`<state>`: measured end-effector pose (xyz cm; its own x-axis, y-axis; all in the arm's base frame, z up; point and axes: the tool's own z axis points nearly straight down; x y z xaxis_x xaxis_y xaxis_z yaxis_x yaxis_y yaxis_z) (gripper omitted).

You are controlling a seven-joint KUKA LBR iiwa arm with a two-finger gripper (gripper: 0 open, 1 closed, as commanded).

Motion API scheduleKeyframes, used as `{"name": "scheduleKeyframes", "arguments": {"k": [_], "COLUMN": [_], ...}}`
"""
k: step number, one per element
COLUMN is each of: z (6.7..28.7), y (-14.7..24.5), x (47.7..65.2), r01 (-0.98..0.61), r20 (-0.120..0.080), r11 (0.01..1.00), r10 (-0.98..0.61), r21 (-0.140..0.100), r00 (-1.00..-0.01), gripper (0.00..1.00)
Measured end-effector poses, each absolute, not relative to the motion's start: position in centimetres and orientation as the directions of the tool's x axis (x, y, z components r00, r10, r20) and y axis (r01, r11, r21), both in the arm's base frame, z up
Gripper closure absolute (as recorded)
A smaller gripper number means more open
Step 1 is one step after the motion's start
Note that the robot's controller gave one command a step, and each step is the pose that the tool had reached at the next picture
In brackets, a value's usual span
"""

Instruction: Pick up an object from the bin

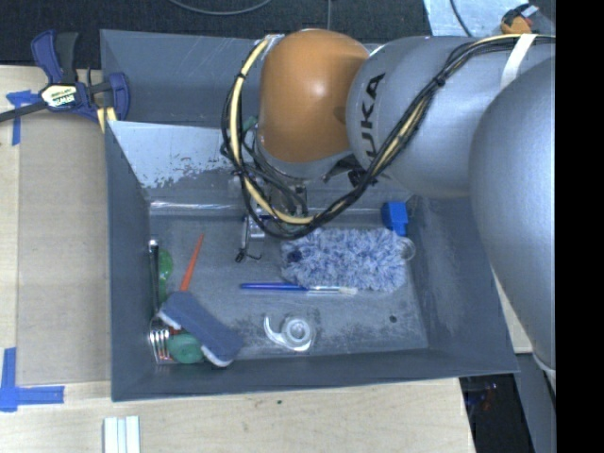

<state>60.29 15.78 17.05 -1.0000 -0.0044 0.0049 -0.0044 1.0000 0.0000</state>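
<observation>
The tool (252,243) hangs just left of a shaggy blue cloth (354,258); whether it is open cannot be told. A slim blue pen (283,288) lies just below the cloth.

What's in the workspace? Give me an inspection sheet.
surface: grey bin, floor scuffed.
job's things: fluffy blue cloth and blue pen, nearest the gripper.
clutter: orange stick, tape roll, blue block, small heap in the lower-left corner.
grippers: gripper low over bare floor between stick and cloth.
cables: yellow and black cables looped round the wrist.
surroundings: black mat behind the bin.
</observation>
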Motion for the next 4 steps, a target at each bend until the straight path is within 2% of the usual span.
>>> {"name": "scheduleKeyframes", "arguments": {"k": [1, 2, 3, 4], "z": [17.5, 6.8, 13.0, 9.9], "y": [15.7, 19.7, 17.4, 19.0], "x": [60.5, 62.3, 61.4, 61.5], "r01": [0.001, -0.563, -0.278, -0.712], "r20": [-0.003, -0.002, -0.008, -0.002], "r11": [1.000, 0.827, 0.961, 0.703], "r10": [0.001, -0.563, -0.278, -0.712], "r21": [0.001, 0.002, 0.000, 0.003], "r00": [-1.000, -0.827, -0.961, -0.703], "gripper": [0.00, 0.00, 0.00, 0.00]}}
